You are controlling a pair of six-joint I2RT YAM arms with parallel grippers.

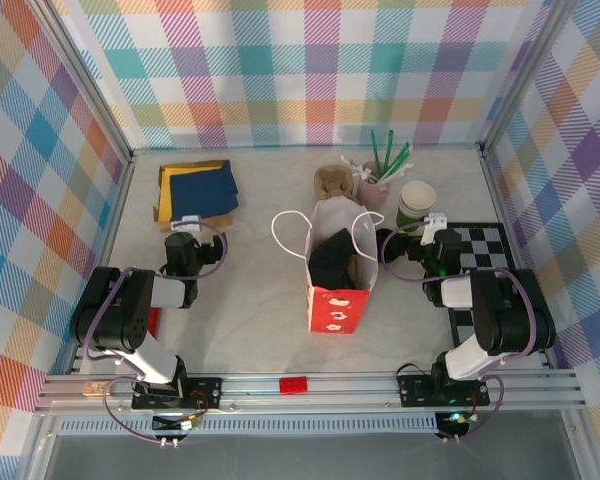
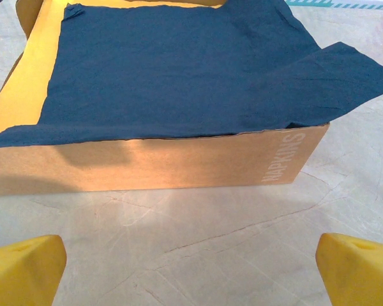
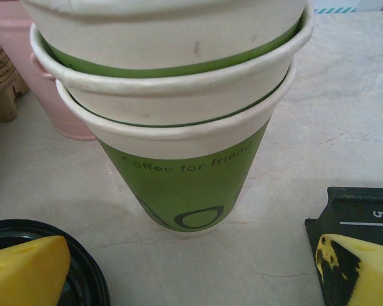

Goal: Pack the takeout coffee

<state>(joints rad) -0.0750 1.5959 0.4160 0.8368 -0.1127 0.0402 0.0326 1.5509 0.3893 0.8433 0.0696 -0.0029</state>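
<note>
A round black lid shows at the lower-left corner of your right wrist view. It is partly covered by one yellow finger (image 3: 25, 271) of the right gripper (image 3: 191, 274). You cannot tell whether finger and lid touch. That gripper is spread wide with nothing between its jaws. Just ahead of it a stack of green-and-white paper cups (image 3: 179, 146) stands upright on the table (image 3: 319, 127). A pink cup (image 3: 19, 76) stands beside the stack on its left, and a corner of a black checkered mat (image 3: 360, 207) lies beneath the other finger. Your left gripper (image 2: 191, 271) is likewise released and empty, facing a cardboard napkin box (image 2: 179, 166) topped with navy napkins (image 2: 179, 70). From overhead, an open paper bag (image 1: 337, 285) stands upright between the two arms. Something dark sits inside it that you cannot identify, and a brown cup carrier (image 1: 331, 181) stands behind it.
</note>
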